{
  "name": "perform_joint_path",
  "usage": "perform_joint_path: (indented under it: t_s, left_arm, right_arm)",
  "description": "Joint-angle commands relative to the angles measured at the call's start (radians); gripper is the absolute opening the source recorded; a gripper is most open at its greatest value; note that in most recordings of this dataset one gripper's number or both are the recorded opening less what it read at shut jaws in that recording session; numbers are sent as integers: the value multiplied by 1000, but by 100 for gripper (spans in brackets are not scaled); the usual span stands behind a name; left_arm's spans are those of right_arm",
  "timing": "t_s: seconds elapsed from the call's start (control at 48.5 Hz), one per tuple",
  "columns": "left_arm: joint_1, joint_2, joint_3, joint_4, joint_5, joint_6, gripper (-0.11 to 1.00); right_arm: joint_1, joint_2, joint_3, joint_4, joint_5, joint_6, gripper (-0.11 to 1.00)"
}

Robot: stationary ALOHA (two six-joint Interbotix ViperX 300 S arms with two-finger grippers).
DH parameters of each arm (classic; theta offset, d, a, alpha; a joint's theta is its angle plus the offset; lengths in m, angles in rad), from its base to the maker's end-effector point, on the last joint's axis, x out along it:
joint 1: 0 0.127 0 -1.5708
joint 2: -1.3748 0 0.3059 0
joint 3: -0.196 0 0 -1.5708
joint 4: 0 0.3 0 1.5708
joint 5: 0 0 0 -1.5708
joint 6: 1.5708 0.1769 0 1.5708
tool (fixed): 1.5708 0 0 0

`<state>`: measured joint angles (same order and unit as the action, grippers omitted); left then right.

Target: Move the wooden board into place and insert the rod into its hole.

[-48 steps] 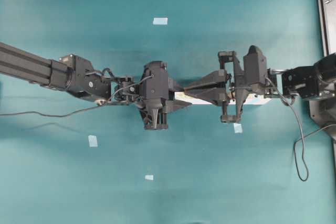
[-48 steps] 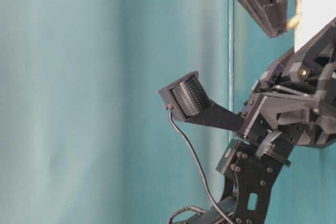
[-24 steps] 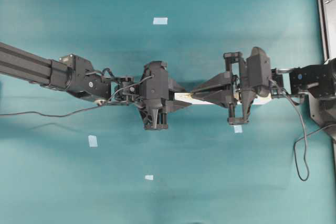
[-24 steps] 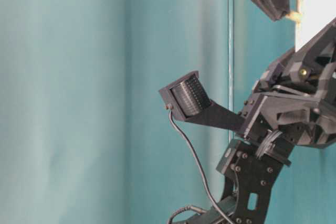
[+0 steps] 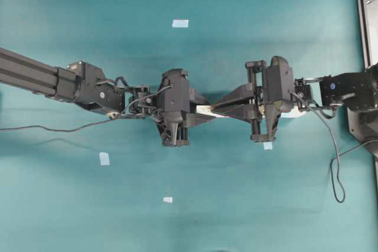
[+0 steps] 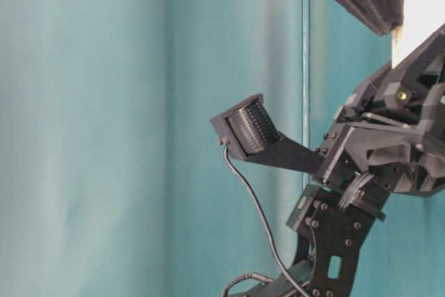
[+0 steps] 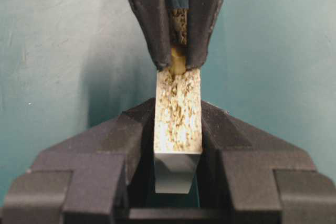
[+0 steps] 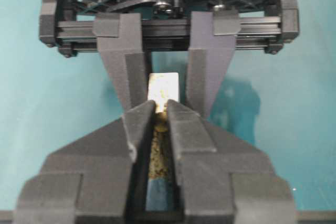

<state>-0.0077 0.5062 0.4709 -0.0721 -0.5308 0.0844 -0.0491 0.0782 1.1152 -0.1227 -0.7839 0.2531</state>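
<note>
The left gripper (image 7: 177,124) clamps the wooden board (image 7: 178,111) edge-up over the teal surface (image 5: 236,205); the right gripper (image 7: 177,64) pinches the rod (image 7: 177,65) against its speckled edge.

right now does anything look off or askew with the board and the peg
Nothing stands out. The left gripper clamps the wooden board on edge, squarely between its fingers. The right gripper pinches the cream rod at the board's speckled top edge, in line with it. No damage shows.

Teal table cloth (image 5: 248,22) w/ 4 pale-blue tape squares (image 5: 180,23), well apart.
</note>
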Motion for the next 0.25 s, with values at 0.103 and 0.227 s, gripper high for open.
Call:
perform_joint_path:
  t_s: [0.103, 0.227]
  left_arm:
    - [3, -37, -3, 2, 0, 3, 22]
    - [3, -37, 0, 3, 6, 5, 22]
  right_arm:
    - [11, 3, 0, -5, 38, 6, 10]
    - [11, 0, -11, -8, 67, 5, 10]
